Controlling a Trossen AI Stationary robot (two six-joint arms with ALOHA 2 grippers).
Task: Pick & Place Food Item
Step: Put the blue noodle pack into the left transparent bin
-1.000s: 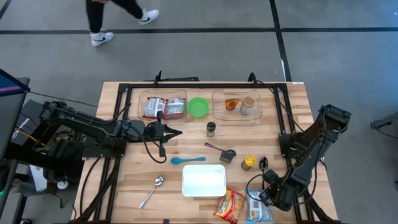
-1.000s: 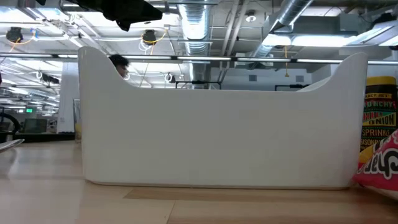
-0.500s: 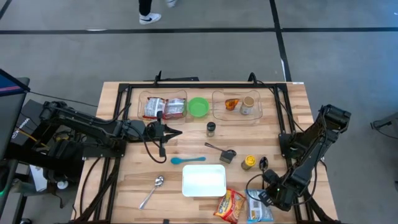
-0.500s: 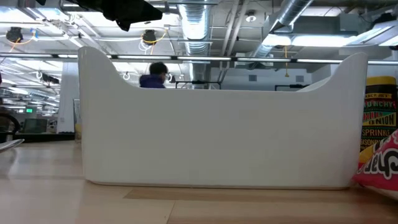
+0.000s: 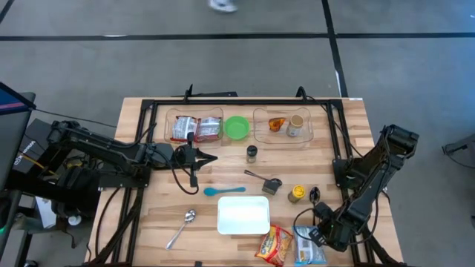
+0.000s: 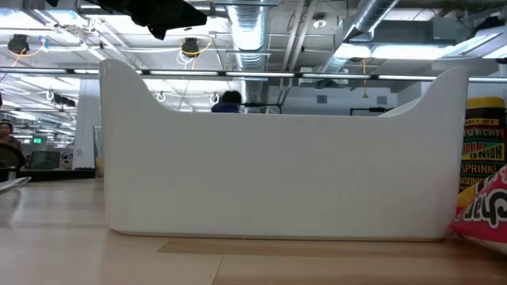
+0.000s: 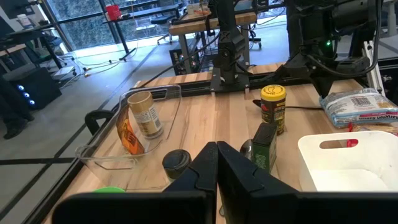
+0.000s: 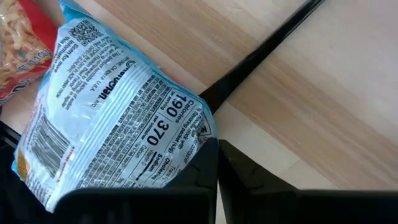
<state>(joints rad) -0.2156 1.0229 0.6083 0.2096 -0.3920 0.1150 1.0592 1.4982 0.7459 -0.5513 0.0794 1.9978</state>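
From above, the white rectangular bin [image 5: 243,215] sits on the pale wood-plank table [image 5: 148,222], and I place everything by it. Just off its near right corner lie a crinkled orange-red packet [image 5: 274,245] and, beside that, the blue-white noodle packet [image 5: 308,248], close to the table's front edge. The right gripper [image 5: 318,236] rests at that blue-white packet's edge, fingers drawn together; whether film is caught between them I cannot tell. Well behind and left of the bin, the left gripper [image 5: 210,157] hangs with jaws pressed together, empty. A metal spoon [image 5: 181,227] lies left of the bin with bare boards around it. At table height the bin [image 6: 277,158] is a smooth matte wall with scooped rims. The left wrist view shows the bin's glossy corner [image 7: 348,163], with a yellow-capped jar [image 7: 273,106] beyond. The right wrist view shows the noodle packet's [image 8: 118,124] wrinkled printed film against the closed fingers [image 8: 205,171], open wood beyond.
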